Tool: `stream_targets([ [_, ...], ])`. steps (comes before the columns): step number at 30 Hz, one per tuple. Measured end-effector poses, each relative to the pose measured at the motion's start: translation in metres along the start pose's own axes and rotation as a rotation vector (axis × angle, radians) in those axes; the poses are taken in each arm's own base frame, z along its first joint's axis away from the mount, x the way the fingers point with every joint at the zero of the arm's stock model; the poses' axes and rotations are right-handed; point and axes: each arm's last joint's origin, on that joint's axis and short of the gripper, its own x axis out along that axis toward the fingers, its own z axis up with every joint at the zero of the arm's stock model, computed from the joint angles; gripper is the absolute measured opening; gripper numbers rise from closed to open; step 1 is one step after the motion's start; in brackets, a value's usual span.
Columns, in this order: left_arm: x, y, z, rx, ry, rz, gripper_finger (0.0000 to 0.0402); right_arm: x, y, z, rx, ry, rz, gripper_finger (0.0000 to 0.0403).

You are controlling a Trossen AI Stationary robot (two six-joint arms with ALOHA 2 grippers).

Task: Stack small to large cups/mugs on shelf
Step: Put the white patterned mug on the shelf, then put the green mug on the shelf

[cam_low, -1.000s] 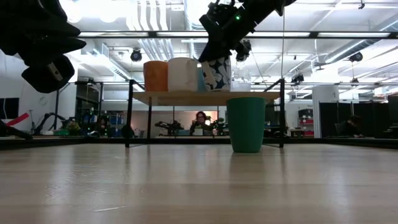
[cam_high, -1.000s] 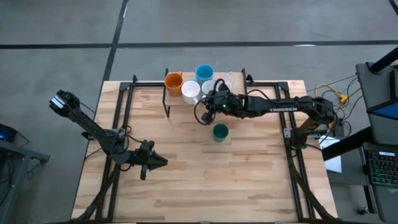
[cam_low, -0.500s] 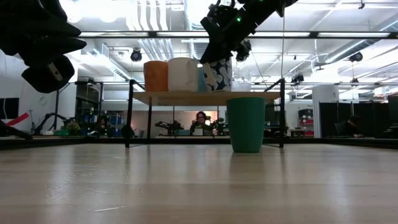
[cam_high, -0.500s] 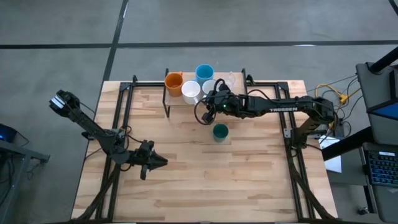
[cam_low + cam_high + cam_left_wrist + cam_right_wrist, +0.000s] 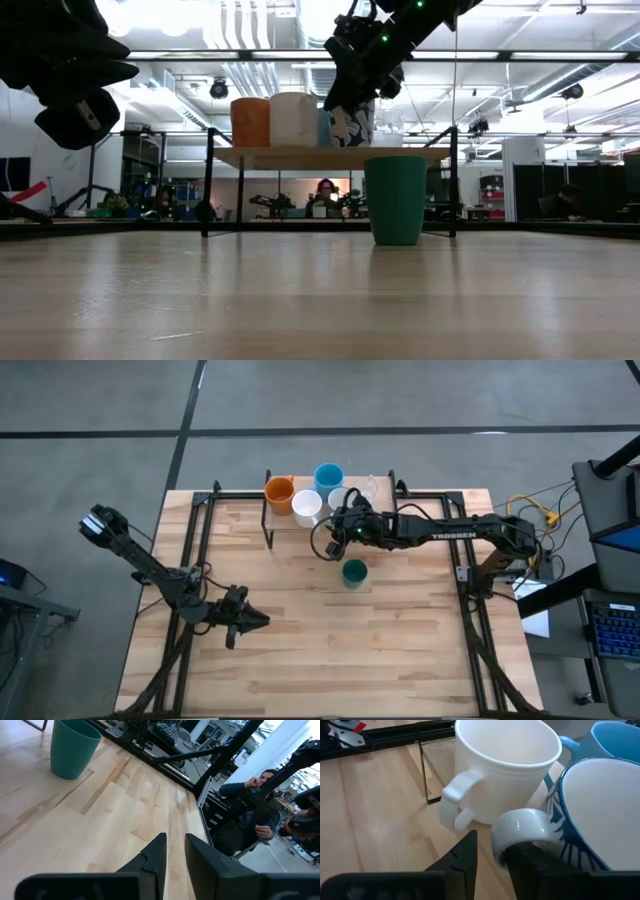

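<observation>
The shelf point(image 5: 283, 518) stands at the table's far middle. On it stand an orange cup point(image 5: 279, 492), a light blue cup point(image 5: 328, 477), a white mug point(image 5: 306, 507), a clear glass point(image 5: 371, 488) and a grey-white mug with a blue pattern point(image 5: 350, 125). My right gripper point(image 5: 340, 520) is over the shelf's near edge, opening at the grey-white mug point(image 5: 600, 810). A dark green cup point(image 5: 353, 572) stands upright on the table in front of the shelf. My left gripper point(image 5: 262, 621) is slightly open and empty, low over the near left of the table. My right gripper has its two fingers parted at the grey-white mug's handle point(image 5: 520, 827), one of them in its loop, at the handle's lower end. The fingers come slanting down from the table's right side. The mug is upright beside the white mug point(image 5: 500, 765), its base at the shelf top; whether it rests there I cannot tell.
The shelf's thin black legs point(image 5: 208, 190) stand on the tabletop. The green cup point(image 5: 395, 200) is right under my right arm. The light blue cup point(image 5: 615, 737) is just behind the grey-white mug. People sit in the room beyond the table.
My right gripper has sunk a little with the grey-white mug toward the shelf top and begun to open. Nothing else has moved.
</observation>
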Motion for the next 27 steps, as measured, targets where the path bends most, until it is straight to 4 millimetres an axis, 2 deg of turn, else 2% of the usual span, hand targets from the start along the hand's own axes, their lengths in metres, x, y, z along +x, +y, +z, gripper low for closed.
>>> stream_targets([
  [8,0.000,0.000,0.000,0.000,0.000,0.000,0.0055,-0.005,-0.001,0.004,0.000,0.009,0.002,0.0079],
  [19,0.000,0.000,0.000,0.000,-0.003,0.003,0.0055,-0.032,-0.007,0.022,-0.041,0.102,0.001,0.0068],
  [27,0.000,0.000,0.000,0.001,-0.003,0.004,0.0055,-0.060,0.005,0.035,-0.114,0.191,0.040,0.0068],
])
